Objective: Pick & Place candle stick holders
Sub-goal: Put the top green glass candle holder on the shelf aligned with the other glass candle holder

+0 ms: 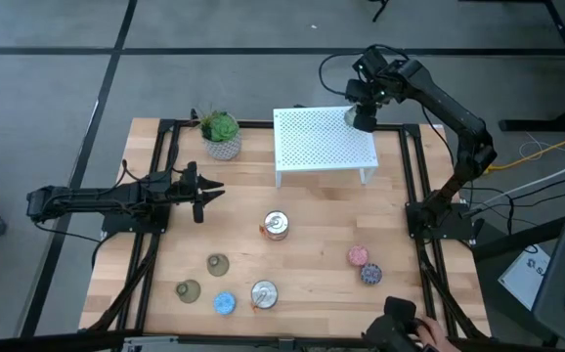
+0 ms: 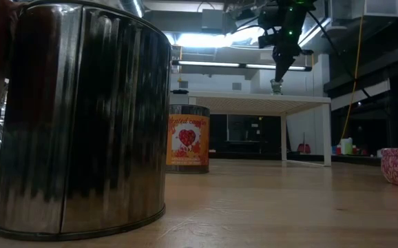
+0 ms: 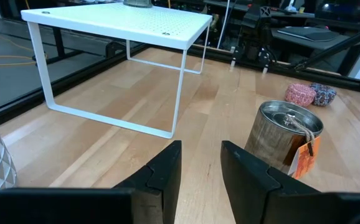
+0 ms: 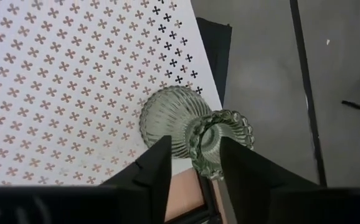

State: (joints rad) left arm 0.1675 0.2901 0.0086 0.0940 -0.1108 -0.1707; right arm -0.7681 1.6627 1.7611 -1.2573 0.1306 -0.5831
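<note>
A: Right, any readable text?
B: Barely; the labelled tin [image 2: 187,145] in the low view has an orange label with a red heart and a line of script across the top, too small to read; same tin in the left wrist view has an orange tag hanging off it; a bare tin [image 2: 82,117] fills the low view's near side, no label.

A: Holders?
B: Three candle stick holders; ribbed glass, olive-grey, wide round base narrowing to a beaded rim; one holder [image 4: 189,127] stands upright at the far right corner of the white perforated shelf [image 1: 324,145], base right at the shelf's edge; the other two holders [image 1: 218,262] [image 1: 188,289] sit on the wooden table [image 1: 312,264] near the front left, close to a blue disc [image 1: 225,304].

A: Right arm?
B: Reaching over from the right, the right gripper [image 4: 195,158] points down over the shelf corner; fingers straddle the holder's top, slightly apart; cannot tell whether they grip it or only touch.

A: Left?
B: Stretched low across the table's left side, the left gripper [image 3: 200,165] aims toward the middle; fingers narrowly apart, nothing between them.
</note>
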